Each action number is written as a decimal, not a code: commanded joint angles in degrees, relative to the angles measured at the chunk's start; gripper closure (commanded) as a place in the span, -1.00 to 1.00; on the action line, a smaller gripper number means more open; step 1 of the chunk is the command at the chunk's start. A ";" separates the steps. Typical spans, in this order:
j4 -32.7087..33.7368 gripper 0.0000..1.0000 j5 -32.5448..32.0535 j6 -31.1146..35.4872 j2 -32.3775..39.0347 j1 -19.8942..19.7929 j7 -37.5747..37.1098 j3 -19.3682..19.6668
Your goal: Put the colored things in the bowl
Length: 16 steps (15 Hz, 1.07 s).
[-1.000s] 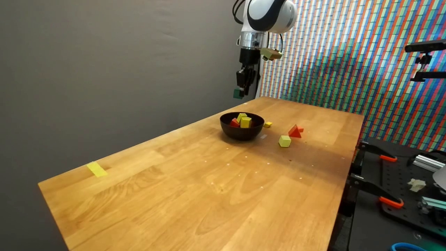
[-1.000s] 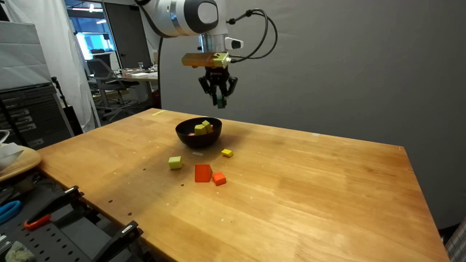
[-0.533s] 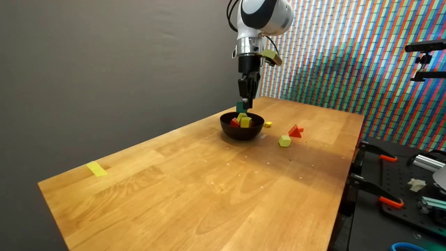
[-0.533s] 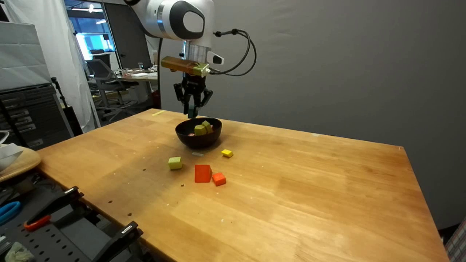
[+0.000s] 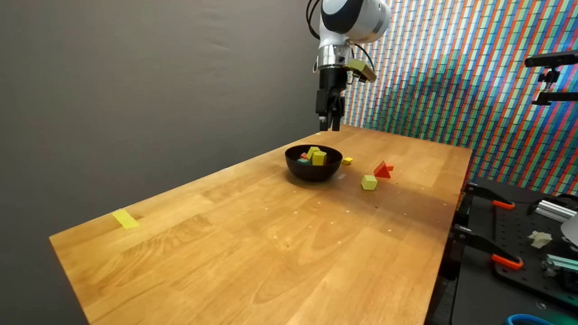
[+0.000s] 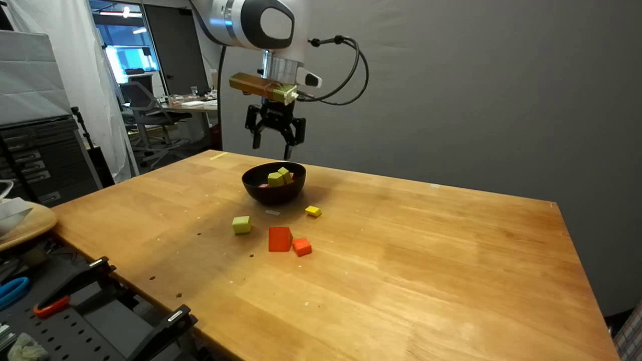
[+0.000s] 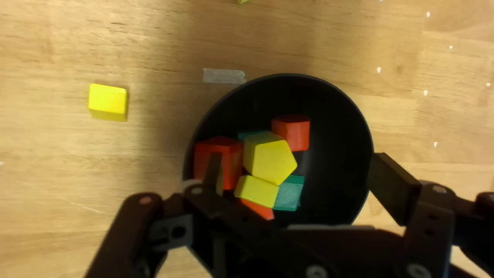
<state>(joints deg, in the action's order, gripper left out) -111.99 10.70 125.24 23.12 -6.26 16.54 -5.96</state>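
Observation:
The black bowl [image 5: 311, 174] stands on the table, holding several blocks. In the wrist view it contains a yellow pentagonal block [image 7: 272, 160], a smaller yellow block [image 7: 257, 191], a teal block [image 7: 288, 195], red blocks [image 7: 299, 133] and a partly covered orange-red piece [image 7: 257, 208]. Above the bowl hangs my gripper [image 6: 272, 150], open, its fingers wide apart with nothing between them. Outside the bowl, on the wood, lie a yellow block [image 6: 313, 211], a pale yellow-green block [image 6: 242, 224], a red wedge [image 5: 382, 170] and a small orange-red block [image 6: 302, 246] beside the wedge.
A flat yellow tape piece [image 5: 125, 219] is stuck near the table's edge. Black clamps with orange tips [image 5: 492, 250] sit along one side of the table, next to a dark perforated board. A grey wall [image 6: 451, 100] rises behind the table.
The gripper came down over the bowl with a teal block, then let it go. That block now lies in the bowl; the jaws have spread and the gripper has risen slightly.

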 commanded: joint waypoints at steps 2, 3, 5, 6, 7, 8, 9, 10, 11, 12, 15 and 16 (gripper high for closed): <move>-5.01 -1.00 4.38 4.93 -2.33 -2.36 -2.69 4.25; -5.56 -1.00 4.71 6.73 -1.60 -2.89 -1.71 4.88; -6.94 -1.00 2.39 10.78 0.15 -3.46 0.07 6.26; -7.50 -1.00 2.11 12.68 0.92 -3.79 -0.18 6.71; -8.39 -1.00 1.40 16.11 1.60 -3.54 -1.63 7.46; -9.12 -1.00 1.02 19.04 2.24 -3.46 -2.24 7.85; -9.94 -1.00 0.54 22.41 2.99 -3.31 -2.73 8.11; -10.51 -1.00 -0.60 25.32 3.95 -2.83 -3.73 8.61; -11.05 -1.00 -1.84 28.12 4.91 -2.34 -4.73 9.05; -11.50 -1.00 -3.36 30.43 5.84 -1.77 -5.80 9.46; -11.75 -1.00 -6.90 33.48 8.32 -0.80 -8.49 9.91; -11.54 -1.00 -7.52 33.62 9.04 -0.62 -9.13 9.84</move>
<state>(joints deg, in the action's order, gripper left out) -123.32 5.87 156.32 30.92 -8.54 10.32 2.71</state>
